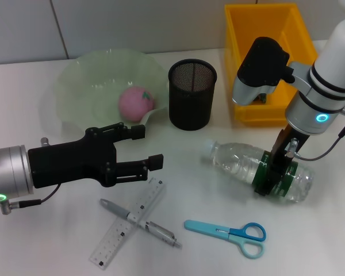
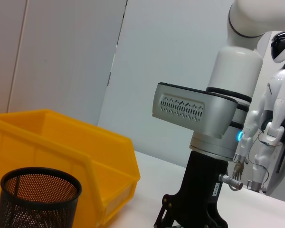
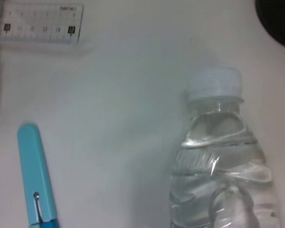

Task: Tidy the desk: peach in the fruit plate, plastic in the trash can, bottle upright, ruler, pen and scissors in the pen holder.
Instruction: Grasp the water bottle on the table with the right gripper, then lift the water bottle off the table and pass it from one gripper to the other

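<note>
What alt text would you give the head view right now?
The right end effector straddles a water bottle lying on its side; the left end effector hovers open above ruler and crossed pen. Peach sits in the plate; scissors lie in front.

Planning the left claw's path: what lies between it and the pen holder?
Head view: only bare desk between the left claw and the pen holder; the fruit plate rim sits just beside.

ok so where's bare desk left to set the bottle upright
Bare patches: in front of the pen holder, between it and the bottle; and the near right corner, right of the scissors. Crowded: near centre, where pen crosses ruler, under the left gripper. The right gripper is on the bottle.
</note>
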Controlling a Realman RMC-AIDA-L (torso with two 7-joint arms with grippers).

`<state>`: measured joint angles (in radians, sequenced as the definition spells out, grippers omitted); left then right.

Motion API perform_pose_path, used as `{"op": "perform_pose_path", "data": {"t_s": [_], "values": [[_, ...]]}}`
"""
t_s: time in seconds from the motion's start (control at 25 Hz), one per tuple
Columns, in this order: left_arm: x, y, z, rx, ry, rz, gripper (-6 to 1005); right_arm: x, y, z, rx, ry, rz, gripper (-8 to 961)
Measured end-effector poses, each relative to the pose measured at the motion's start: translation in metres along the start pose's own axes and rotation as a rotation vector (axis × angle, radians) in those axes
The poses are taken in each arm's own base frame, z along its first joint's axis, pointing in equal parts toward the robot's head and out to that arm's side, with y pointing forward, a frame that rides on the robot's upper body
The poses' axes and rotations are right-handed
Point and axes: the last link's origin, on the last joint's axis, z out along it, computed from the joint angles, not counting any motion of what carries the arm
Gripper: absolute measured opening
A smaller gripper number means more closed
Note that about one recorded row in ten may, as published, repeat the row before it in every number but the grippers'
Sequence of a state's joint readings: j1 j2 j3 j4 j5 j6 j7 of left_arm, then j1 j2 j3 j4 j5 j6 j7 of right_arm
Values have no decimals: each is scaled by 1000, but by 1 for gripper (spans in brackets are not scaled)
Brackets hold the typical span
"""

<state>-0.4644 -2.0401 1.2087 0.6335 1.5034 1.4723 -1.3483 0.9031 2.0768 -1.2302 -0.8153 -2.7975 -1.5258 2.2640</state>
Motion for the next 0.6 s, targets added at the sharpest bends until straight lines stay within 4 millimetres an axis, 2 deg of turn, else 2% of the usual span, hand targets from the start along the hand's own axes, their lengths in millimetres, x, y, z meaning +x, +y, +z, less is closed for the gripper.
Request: {"op": "perform_pose_path", "data": {"t_s": [0.6], "values": [[1,-1,-1,5,5,1,756,-4,0,-6,4,-38,-19,761]]}}
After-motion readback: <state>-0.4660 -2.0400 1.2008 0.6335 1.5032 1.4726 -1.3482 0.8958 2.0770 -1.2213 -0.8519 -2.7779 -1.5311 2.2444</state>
